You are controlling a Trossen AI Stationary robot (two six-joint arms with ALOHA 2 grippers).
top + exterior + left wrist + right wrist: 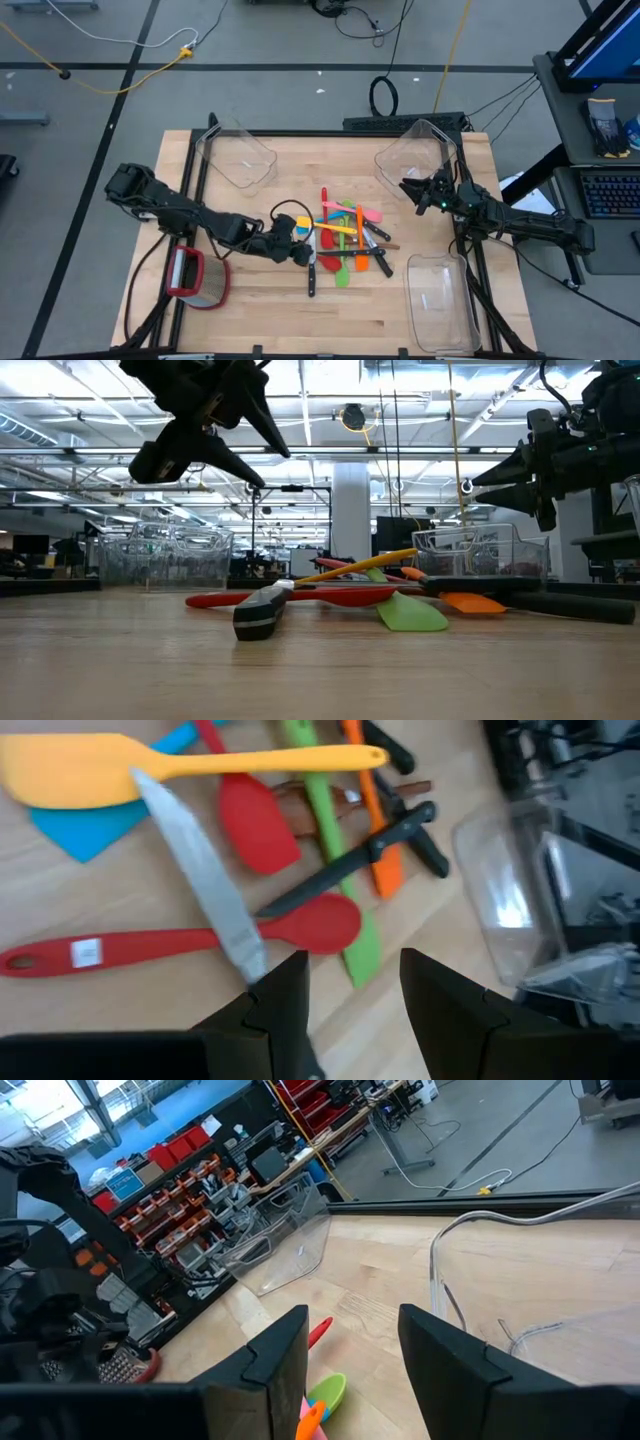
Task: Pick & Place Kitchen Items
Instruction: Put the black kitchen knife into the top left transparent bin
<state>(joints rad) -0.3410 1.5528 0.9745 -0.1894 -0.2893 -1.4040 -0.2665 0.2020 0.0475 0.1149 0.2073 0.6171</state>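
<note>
Left gripper (296,240) is poised over the left edge of the utensil pile at the centre of the high view, fingers apart with nothing between them, and in the low view it hangs clear above the wood at upper left, not touching anything. Its wrist view shows what lies under it: the knife (205,890), blade running diagonally with its handle end disappearing beneath the fingers (285,1005), lying across the red spoon (190,935), whose bowl sits just beside the gap. The yellow spatula (150,765) spans the top of that view, the blue spatula (100,815) under it at upper left, the green spatula (335,860) and the orange utensil (375,820) running down the middle, and a second black knife (355,865) lying slantwise over them. So the pick looks like the near knife, and the trick, I'd say, is to come straight down on the black handle, jaws across it rather than along it, and low enough to get under the round of the grip without pinning the red spoon beneath. Lifting slowly should matter here, since the blade overlaps the spoon and could drag it. Right gripper (415,190) waits at upper right of the high view beside the clear bin (440,140), fingers apart and empty too, well clear of the pile. Another bin (240,155) sits upper left and one (445,300) lower right on the table (260,320).
</note>
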